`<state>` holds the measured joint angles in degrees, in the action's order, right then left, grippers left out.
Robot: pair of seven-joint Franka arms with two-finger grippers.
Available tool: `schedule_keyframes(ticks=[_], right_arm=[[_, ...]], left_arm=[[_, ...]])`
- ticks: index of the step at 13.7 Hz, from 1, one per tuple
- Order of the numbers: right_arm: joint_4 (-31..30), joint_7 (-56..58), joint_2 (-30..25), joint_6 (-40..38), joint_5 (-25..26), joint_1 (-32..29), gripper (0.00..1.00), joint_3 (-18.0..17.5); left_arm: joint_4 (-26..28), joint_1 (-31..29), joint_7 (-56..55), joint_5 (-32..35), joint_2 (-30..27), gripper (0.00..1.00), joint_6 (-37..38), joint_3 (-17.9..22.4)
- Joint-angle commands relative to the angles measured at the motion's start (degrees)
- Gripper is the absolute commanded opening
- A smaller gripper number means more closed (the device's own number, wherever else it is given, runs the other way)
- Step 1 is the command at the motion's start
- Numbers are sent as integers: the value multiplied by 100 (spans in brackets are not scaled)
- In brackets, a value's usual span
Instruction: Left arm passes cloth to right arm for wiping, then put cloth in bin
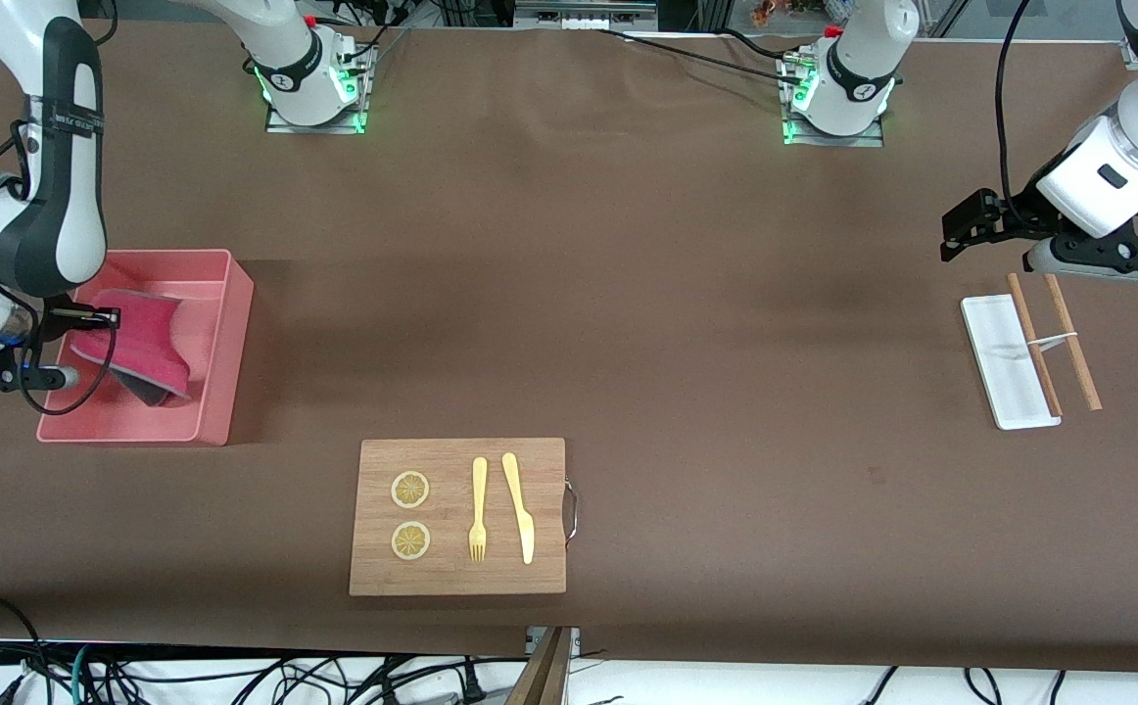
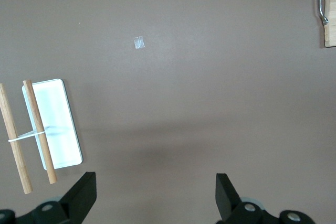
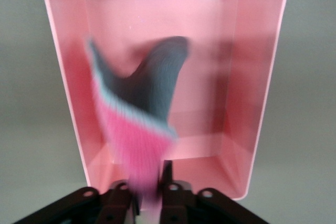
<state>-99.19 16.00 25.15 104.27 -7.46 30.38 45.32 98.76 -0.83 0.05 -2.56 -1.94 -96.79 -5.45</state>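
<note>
**Dropping the cloth in the bin: let go cleanly, don't drag it back out**

The right tool (image 3: 149,195) hangs over the pink bin (image 1: 226,333) at the right arm's end of the counter (image 1: 687,323). The cloth (image 1: 143,343) dangles from it down into the tub, pink face and grey face both showing. In the right wrist view the cloth's top edge sits between the fingers, which look barely parted; I'd guess it's mid-release, but I can't tell whether it's still pinched.

How I'd do this bit: spread the fingers fully, give the cloth a beat to fall, then lift straight up so nothing snags and gets pulled over the wall.

The bin holds only the cloth. The white tray (image 1: 1008,362) at the left arm's end is bare, with a tied pair of chopsticks (image 1: 1054,341) lying partly across it.

The left tool (image 2: 155,195) waits over that spot, fingers wide apart, holding nothing.
</note>
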Motion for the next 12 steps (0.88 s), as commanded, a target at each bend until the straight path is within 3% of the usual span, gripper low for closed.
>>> schedule_keyframes(ticks=[1,6,9,12], right_arm=[[136,62,-107,-20,-124,47,100,-75],[619,158,-177,-73,-388,91,100,-93],[1294,299,-186,-1019,-676,153,100,-93],[1385,308,-519,-1356,-854,240,100,-111]], left_arm=[[-129,-22,31,19,44,100,81,-18],[-129,-22,31,19,44,100,81,-18],[-129,-22,39,19,44,100,107,-18],[-129,-22,31,19,44,100,107,-18]])
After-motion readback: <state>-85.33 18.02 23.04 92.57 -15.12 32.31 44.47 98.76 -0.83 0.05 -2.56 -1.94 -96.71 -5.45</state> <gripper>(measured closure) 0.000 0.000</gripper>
